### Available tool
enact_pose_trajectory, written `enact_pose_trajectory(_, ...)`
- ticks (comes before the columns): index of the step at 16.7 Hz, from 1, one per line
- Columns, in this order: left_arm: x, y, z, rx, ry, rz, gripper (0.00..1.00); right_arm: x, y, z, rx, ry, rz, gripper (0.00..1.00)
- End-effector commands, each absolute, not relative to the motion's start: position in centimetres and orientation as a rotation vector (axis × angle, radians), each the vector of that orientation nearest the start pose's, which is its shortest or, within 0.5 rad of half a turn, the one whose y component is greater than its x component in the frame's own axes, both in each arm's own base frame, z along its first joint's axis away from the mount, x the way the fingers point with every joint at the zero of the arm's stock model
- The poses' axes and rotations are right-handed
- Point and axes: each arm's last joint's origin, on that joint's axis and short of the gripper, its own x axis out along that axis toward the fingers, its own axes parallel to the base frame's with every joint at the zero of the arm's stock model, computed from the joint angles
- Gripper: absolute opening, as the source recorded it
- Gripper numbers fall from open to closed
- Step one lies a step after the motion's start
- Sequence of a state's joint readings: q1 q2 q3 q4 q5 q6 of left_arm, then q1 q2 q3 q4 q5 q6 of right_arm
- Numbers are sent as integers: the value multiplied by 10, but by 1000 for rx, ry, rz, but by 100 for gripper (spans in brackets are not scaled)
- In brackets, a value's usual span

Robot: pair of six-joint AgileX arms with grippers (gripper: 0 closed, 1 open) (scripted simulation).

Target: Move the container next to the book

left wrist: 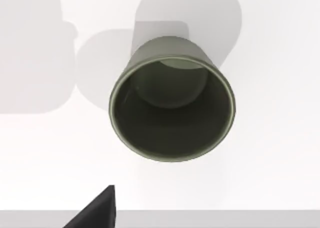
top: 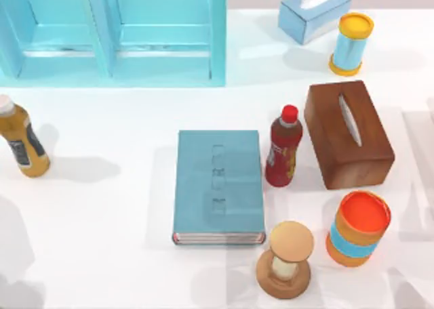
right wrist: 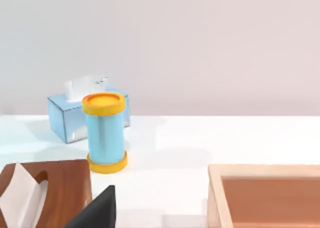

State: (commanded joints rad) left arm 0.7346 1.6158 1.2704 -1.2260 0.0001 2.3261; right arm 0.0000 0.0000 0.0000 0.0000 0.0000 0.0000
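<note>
- The white desk (top: pixel 102 207) carries everything; a big light-blue open shelf unit (top: pixel 112 34) stands along its far edge toward the left.
- The large flat teal-blue hardcover book (top: pixel 218 186) lies near the desk's middle, pale page edges toward the near side.
- A brown wooden tissue box (top: pixel 348 133) sits right of the book, and a red sauce bottle (top: pixel 283 146) stands between them, just beside the book's right edge.
- An orange canister with a blue band (top: pixel 358 228) stands near the front right; a wooden hourglass (top: pixel 288 258) stands just off the book's near right corner.
- A light-blue tissue box (right wrist: pixel 75 115) and a light-blue can with yellow ends (right wrist: pixel 105 133) stand at the far right.
- A yellow-brown bottle (top: pixel 24 139) stands at the left edge.
- In the left wrist view the small squat grey-olive cylindrical cup (left wrist: pixel 172 100) stands upright on the desk, mouth open, just ahead of the left tool and apart from it; 1 dark finger (left wrist: pixel 97 213) shows at the edge, so I cannot tell whether the tool is apart or together.
- The right wrist view likewise shows 1 dark finger (right wrist: pixel 97 210), state unclear.
</note>
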Motion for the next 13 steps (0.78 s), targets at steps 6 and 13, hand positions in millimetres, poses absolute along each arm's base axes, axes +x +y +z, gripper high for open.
enact_pose_trajectory(6, 215, 197, 208, 1221, 1200, -1226, 100, 106, -1, 160, 0, 0, 0, 100)
enact_pose_trajectory(13, 213, 195, 140, 1224, 1200, -1223, 100, 106, -1, 160, 0, 0, 0, 100)
